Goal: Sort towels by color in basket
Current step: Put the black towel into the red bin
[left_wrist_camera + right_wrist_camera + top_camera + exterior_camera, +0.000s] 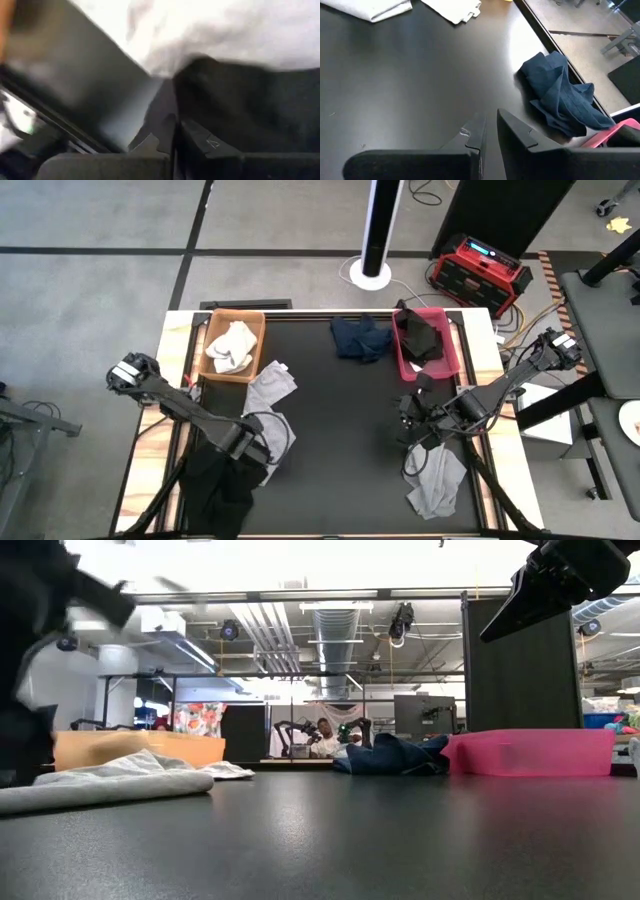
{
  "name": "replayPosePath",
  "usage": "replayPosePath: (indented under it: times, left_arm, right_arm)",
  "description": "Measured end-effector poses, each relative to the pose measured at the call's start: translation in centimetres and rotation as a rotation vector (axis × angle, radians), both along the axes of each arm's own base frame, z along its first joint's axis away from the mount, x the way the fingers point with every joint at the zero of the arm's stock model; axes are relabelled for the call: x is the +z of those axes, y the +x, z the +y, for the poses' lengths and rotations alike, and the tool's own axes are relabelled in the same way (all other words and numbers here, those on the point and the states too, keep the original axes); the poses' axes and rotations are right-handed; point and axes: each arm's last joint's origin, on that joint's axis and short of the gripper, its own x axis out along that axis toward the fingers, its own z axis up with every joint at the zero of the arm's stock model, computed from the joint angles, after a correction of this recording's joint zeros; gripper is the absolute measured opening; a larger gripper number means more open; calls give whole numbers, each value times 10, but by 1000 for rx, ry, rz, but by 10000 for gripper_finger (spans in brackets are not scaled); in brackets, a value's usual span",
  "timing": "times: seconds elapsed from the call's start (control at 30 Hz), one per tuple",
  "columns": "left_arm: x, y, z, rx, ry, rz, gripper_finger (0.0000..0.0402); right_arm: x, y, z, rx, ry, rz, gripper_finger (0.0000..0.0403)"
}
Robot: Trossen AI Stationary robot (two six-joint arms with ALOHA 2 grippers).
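Black soft towel (pixel 222 472) hangs over the table's lower-left edge, pinched by the left gripper (pixel 250 442). Right gripper (pixel 412 420), fingers together, holds nothing at centre-right. Dark mat (pixel 340 440) between lies bare.

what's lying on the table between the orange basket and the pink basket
A crumpled navy blue cloth towel lies between the orange basket and the pink basket, close to the pink one; the high view shows it best.

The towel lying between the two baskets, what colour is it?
Navy blue towel, seen best in the right wrist view.
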Motion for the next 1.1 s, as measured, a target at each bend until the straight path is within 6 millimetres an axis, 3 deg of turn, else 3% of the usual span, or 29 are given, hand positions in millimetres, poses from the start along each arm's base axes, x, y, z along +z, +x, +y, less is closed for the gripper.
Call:
replayPosePath:
  times: [0.3,0.5,0.8,0.93,1.1]
  left_arm:
    - [103,7,-17,-142,284,-385,0]
    - [159,0,-27,-263,449,-648,0]
    - [213,-1,-26,-371,707,-844,0]
    - [234,-3,-23,-343,876,-933,0]
    - [259,-9,-18,-318,965,-983,0]
  right_arm:
    - [0,0,0,0,2,-4,36]
    - [1,1,1,1,9,-16,36]
    - [8,10,6,60,6,-93,40]
    - [9,11,7,91,5,-92,67]
    - [10,12,7,95,11,-98,115]
